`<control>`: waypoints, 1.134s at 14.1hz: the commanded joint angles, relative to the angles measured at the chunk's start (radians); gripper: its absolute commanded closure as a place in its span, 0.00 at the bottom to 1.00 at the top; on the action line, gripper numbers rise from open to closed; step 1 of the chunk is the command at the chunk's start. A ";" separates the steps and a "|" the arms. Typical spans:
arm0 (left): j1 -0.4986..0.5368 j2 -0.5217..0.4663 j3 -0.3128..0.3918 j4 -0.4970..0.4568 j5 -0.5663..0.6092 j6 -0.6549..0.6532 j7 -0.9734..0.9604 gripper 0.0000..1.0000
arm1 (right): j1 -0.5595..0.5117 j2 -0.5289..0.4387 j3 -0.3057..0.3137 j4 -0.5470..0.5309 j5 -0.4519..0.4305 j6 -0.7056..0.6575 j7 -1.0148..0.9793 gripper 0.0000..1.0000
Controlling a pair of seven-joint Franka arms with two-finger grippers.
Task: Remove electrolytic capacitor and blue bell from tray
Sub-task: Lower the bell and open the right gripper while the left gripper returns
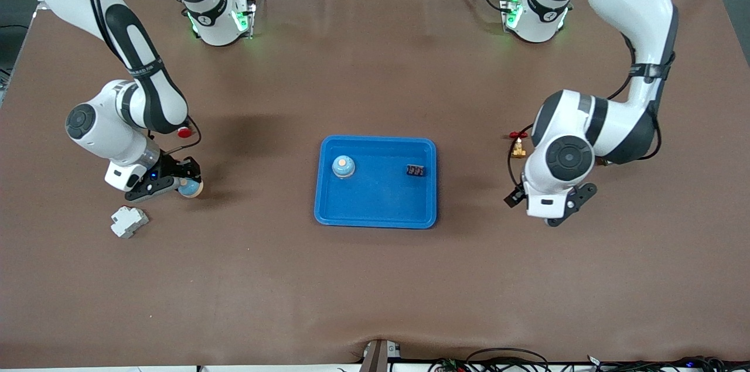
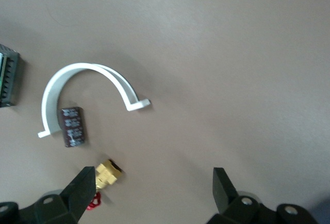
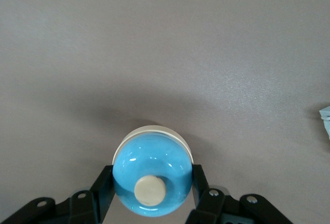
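Note:
A blue bell (image 3: 152,175) with a cream knob sits between the fingers of my right gripper (image 3: 152,183), which is shut on it. This is low over the table toward the right arm's end (image 1: 190,187). My left gripper (image 2: 153,190) stands open over bare table at the left arm's end, with nothing between its fingers. A dark maroon capacitor (image 2: 72,126) lies flat on the table apart from it, inside a white arc-shaped clip (image 2: 87,92). The left arm hides that capacitor in the front view. The blue tray (image 1: 375,217) at mid-table holds another blue bell (image 1: 343,166) and a small dark part (image 1: 415,170).
A brass valve (image 2: 107,174) with a red handle lies close to one left finger (image 2: 82,193); it also shows beside the left arm (image 1: 518,149). A grey-white plastic block (image 1: 129,221) lies near the right gripper, nearer the front camera. A dark green part (image 2: 7,80) lies beside the clip.

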 commanded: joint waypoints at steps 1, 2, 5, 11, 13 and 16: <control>-0.011 0.017 -0.011 0.035 0.004 -0.018 -0.048 0.00 | -0.013 0.035 0.007 0.005 -0.021 0.020 -0.011 1.00; -0.016 0.017 -0.012 0.035 0.004 -0.015 -0.078 0.00 | -0.008 0.040 0.003 0.005 -0.021 0.020 -0.009 1.00; -0.027 0.018 -0.012 0.035 -0.060 -0.010 -0.170 0.00 | -0.003 0.049 -0.002 0.006 -0.021 0.014 -0.006 1.00; -0.057 0.017 -0.014 0.026 -0.174 -0.009 -0.308 0.00 | 0.003 0.034 -0.005 0.046 -0.024 -0.050 0.011 0.00; -0.112 0.040 -0.012 0.023 -0.174 -0.007 -0.393 0.00 | 0.003 0.020 -0.007 0.118 -0.023 -0.182 0.020 0.00; -0.175 0.071 -0.012 0.031 -0.177 0.069 -0.559 0.00 | 0.042 -0.006 -0.007 0.205 -0.076 -0.319 0.205 0.00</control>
